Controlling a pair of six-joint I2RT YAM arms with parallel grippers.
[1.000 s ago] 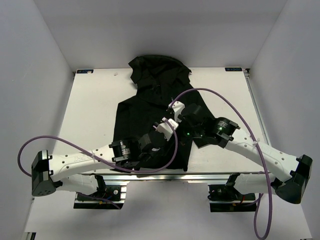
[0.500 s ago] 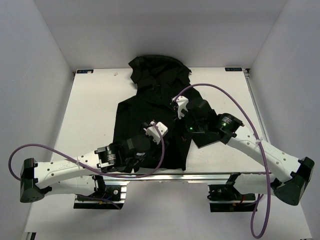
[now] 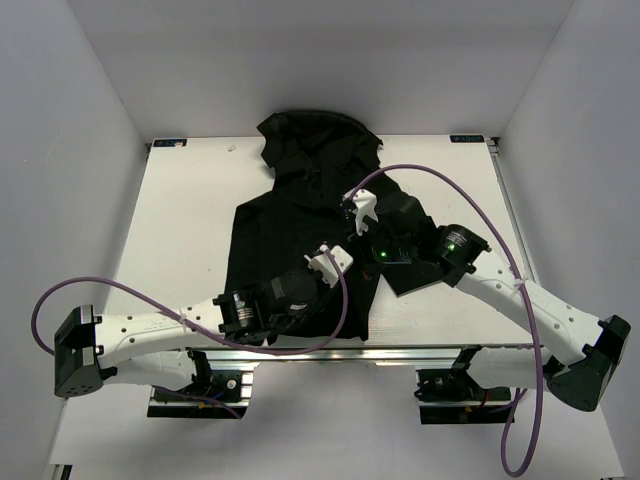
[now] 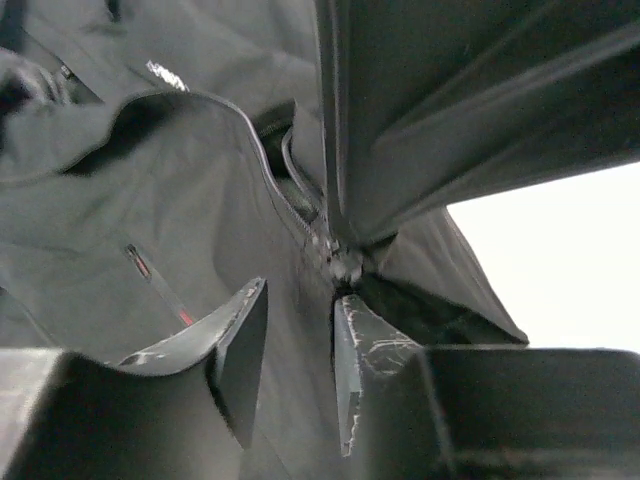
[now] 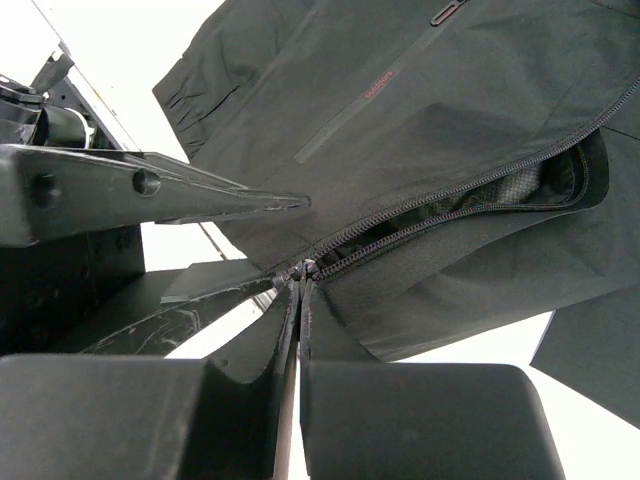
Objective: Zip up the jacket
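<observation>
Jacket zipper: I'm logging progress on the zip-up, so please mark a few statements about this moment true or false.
1. The right gripper is shut on the zipper pull. True.
2. The zipper is closed all the way up. False: past the pull its teeth gape apart.
3. The left gripper is open. True.
4. The jacket has its hood at the near edge of the table. False: the hood lies at the far edge.

You're looking down on a white bench (image 3: 180,230) boxed in by plain pale-grey walls: a back wall (image 3: 320,60), a left wall (image 3: 50,200) and a right wall (image 3: 590,180). Small blue labels (image 3: 170,143) mark its far corners. A metal rail (image 3: 420,349) runs along its near edge. The light is soft and even.
</observation>
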